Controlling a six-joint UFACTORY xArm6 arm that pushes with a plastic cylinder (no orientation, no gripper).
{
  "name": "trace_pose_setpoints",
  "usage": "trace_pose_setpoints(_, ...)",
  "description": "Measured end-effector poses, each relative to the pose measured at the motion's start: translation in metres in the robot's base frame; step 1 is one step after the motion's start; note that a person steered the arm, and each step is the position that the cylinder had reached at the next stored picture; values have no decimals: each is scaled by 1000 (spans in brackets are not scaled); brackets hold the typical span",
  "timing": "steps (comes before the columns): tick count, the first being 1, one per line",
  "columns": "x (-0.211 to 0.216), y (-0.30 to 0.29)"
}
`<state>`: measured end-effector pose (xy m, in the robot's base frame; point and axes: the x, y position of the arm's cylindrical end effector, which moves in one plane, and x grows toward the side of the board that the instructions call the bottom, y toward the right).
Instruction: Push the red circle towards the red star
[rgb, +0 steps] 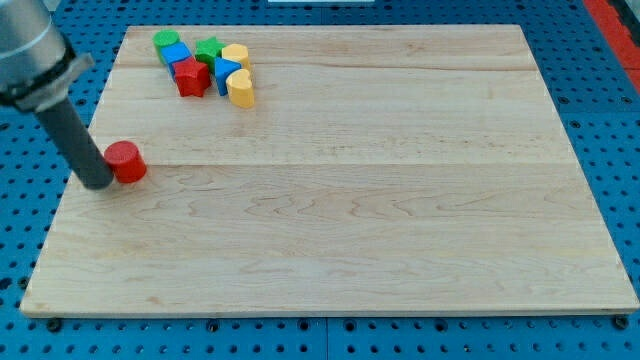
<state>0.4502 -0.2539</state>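
The red circle (126, 161) lies near the board's left edge, about mid-height. My tip (96, 184) stands just left of it and slightly below, touching or nearly touching it. The red star (191, 77) sits in a cluster of blocks at the view's top left, up and to the right of the red circle, well apart from it.
Around the red star are a green circle (166, 41), a blue block (177, 54), a green star (208, 49), a blue triangle (225, 73), a yellow heart (236, 54) and a yellow block (241, 89). The wooden board (400, 200) lies on a blue pegboard.
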Motion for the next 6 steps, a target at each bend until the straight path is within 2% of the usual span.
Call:
trace_pose_setpoints(1,-48,37)
trace_pose_setpoints(3,13,43)
trace_pose_setpoints(4,-19,88)
trace_pose_setpoints(5,-104,90)
trace_pose_setpoints(6,-74,91)
